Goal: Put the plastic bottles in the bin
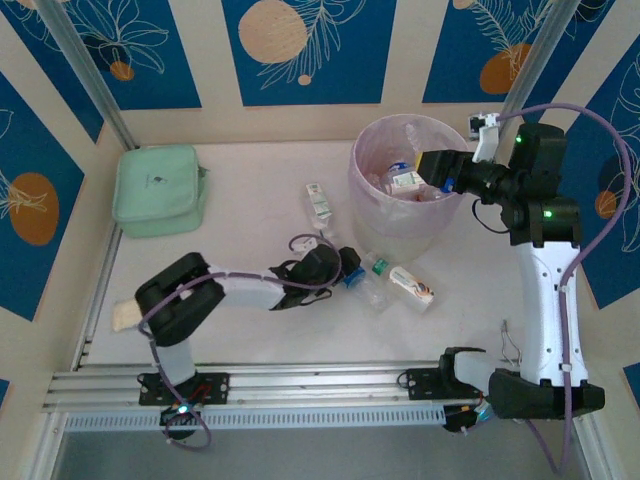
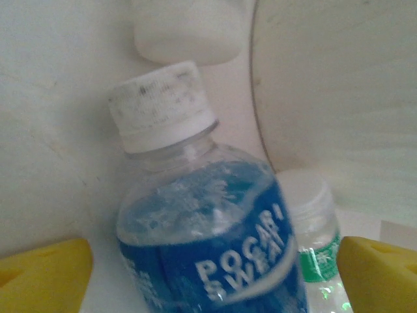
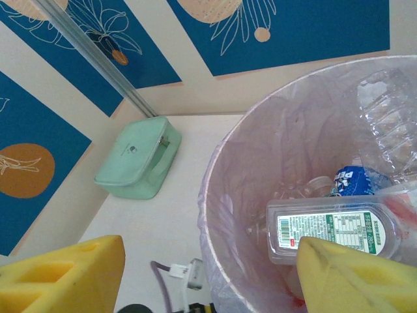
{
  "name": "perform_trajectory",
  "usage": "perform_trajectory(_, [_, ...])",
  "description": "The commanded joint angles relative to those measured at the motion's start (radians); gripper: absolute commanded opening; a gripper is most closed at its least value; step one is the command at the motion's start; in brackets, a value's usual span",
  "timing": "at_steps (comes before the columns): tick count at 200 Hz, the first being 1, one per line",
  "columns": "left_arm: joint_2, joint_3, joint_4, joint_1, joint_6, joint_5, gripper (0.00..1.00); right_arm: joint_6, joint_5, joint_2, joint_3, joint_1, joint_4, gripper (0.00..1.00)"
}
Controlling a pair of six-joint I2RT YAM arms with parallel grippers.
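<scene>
Pocari Sweat bottle [image 2: 208, 248] sits inside wide-open left gripper [image 1: 350, 268]; right gripper [image 3: 212, 261] spread wide above bin [image 3: 221, 169] at table's [image 1: 250, 200] 1 o'clock.

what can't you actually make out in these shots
- Bin contents, top view: right end effector overhangs the rim, so no bottle count.
- Blue-label bottle, left wrist: lower body cut off by the bottom edge.
- Green-label bottle, left wrist: partly behind the blue one.
- White-label bottle print, right wrist: too small; a yellow finger covers a corner.
</scene>
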Motion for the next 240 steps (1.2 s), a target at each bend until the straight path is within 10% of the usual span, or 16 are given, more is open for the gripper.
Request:
perform_trajectory(1, [0.051, 0.025, 0.090, -0.024, -0.084, 0.032, 0.90, 0.001, -0.005, -0.020, 0.000, -0.004, -0.007, 0.70])
perform_trajectory(57, [-0.008, -0.052, 0.072, -0.037, -0.088, -0.046, 0.54, 0.006, -0.006, -0.024, 0.014, -0.003, -0.017, 0.70])
perform_trajectory(131, [-0.419, -0.055, -0.195, 0.012, 0.430, -0.101, 0.38, 0.016, -0.105, -0.042, -0.066, 0.081, 0.036, 0.68])
perform_trajectory(193, [-0.647, 0.034, -0.343, 0.123, 1.133, 0.186, 0.37, -0.068, -0.183, 0.082, -0.024, 0.261, -0.011, 0.67])
perform_trajectory(240, [-0.689, 0.068, -0.290, 0.175, 1.258, 0.345, 0.38, -0.112, -0.210, 0.217, 0.026, 0.338, -0.051, 0.85])
